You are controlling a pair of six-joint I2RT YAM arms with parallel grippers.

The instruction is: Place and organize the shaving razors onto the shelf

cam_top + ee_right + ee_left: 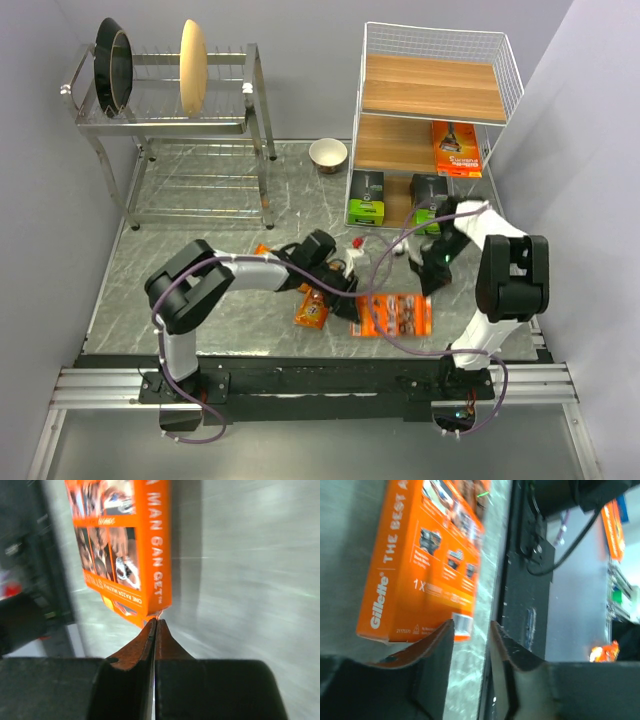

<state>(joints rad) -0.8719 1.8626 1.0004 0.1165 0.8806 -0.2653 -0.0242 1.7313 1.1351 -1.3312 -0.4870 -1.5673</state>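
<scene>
Counting from above, three packs are on the shelf (430, 88) at 1 o'clock: a shelved card (455, 148) on the middle board and black and green boxes (365, 197) at the bottom. The table card (395, 315) at 5 o'clock and a blister pack (312, 308) at 6 remain. The left gripper (472, 625) is slightly parted and empty. The right gripper (156, 622) is closed at the table card's corner and grips it.

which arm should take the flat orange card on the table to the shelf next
Right, probably. The right gripper is shut at a corner of the flat orange card and its arm stands on the shelf side. The left gripper is open at the card's other end, farther from the shelf.
</scene>
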